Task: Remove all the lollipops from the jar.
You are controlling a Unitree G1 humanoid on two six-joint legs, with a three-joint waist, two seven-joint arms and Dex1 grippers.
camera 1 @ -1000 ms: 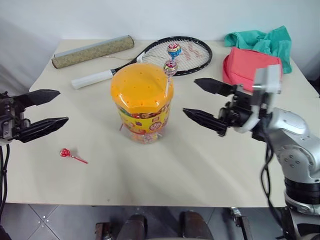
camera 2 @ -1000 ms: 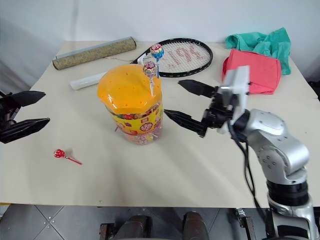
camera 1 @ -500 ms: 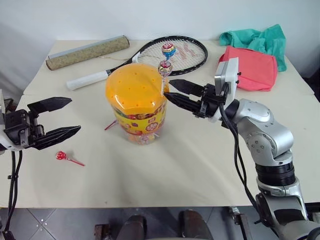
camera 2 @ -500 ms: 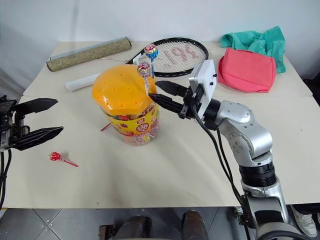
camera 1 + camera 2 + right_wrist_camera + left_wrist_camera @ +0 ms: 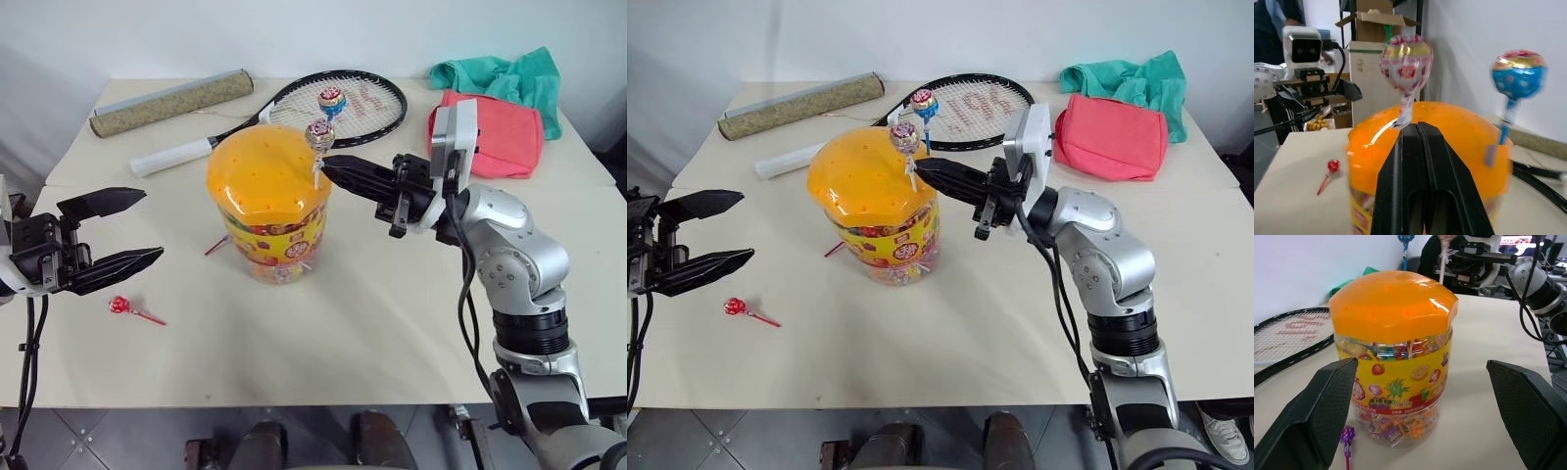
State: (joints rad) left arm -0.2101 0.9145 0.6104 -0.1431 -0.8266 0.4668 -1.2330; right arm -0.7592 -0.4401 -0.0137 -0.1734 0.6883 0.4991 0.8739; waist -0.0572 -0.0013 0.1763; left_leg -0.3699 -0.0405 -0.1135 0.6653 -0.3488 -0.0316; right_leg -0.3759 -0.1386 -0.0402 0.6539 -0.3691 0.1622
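The scene is lit brightly and evenly from above, soft short shadows are cast on the worktop (image 5: pixel 392 323), white glare is seen on the jar (image 5: pixel 1393 308) lid, and the blue lollipop (image 5: pixel 1518 73) is rendered slightly blurred.

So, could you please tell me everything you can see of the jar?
The jar is a clear plastic tub with a yellow fruit-printed label, filled with wrapped sweets, standing upright mid-table under an orange domed lid dotted with small holes. Two lollipops stand in the lid: a silver one, its white stick just beyond the closed tips of the right end effector, and a blue one behind.
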